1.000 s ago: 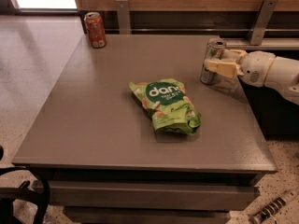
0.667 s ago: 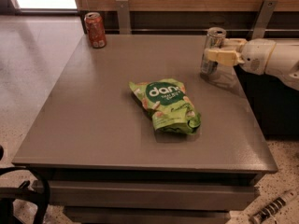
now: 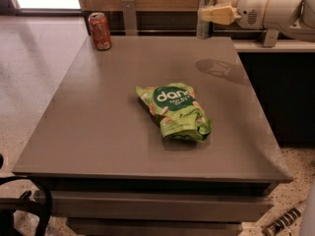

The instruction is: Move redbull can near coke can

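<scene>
redbull can (image 3: 204, 27) slim, silver, upright in claw (image 3: 209, 14), apparently airborne, upper right

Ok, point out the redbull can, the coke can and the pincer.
redbull can (image 3: 203, 29): camera view, lower body, just below the pincer.
coke can (image 3: 100, 32): camera view, middle of its side.
pincer (image 3: 207, 14): camera view, upper right, at its fingertips, shut on the redbull can.

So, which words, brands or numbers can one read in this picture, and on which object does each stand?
"dan": white letters on the green snack bag; the smaller print below is too blurred to read.
coke can: white markings, unreadable.
redbull can, held by the gripper above the table's far right corner: nothing readable.
</scene>
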You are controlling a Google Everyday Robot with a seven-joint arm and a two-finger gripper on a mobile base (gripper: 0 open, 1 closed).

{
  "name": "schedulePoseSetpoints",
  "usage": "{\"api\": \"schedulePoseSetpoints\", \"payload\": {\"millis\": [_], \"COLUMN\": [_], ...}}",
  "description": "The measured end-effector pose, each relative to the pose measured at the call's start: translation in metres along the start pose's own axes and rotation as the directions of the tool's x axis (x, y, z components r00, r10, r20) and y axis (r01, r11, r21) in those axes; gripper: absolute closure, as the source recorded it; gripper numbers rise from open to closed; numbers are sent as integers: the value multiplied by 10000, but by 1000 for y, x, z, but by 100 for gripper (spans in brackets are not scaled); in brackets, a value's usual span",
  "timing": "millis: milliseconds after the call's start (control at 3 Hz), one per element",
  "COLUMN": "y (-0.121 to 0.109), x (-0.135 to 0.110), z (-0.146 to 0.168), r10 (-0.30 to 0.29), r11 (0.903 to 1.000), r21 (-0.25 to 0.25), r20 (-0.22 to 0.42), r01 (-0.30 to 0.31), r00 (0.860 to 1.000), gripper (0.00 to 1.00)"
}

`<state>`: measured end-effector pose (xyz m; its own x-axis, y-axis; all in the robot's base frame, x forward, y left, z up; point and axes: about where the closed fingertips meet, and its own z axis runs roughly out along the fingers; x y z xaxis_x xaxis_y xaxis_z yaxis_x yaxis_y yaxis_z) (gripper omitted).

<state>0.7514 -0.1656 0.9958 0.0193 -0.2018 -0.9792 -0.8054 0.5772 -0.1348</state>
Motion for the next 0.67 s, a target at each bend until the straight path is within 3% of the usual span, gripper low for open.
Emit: {"api": "schedulePoseSetpoints", "payload": {"millis": [333, 667], "y": [5, 19], "x": [-20, -16], "z": [39, 93], "r10": [-72, 155], "r11": [9994, 9995], "r21": [-325, -279], "r20": [69, 271], "r01": [74, -148], "r00": [10000, 9995], "gripper": [100, 100]}}
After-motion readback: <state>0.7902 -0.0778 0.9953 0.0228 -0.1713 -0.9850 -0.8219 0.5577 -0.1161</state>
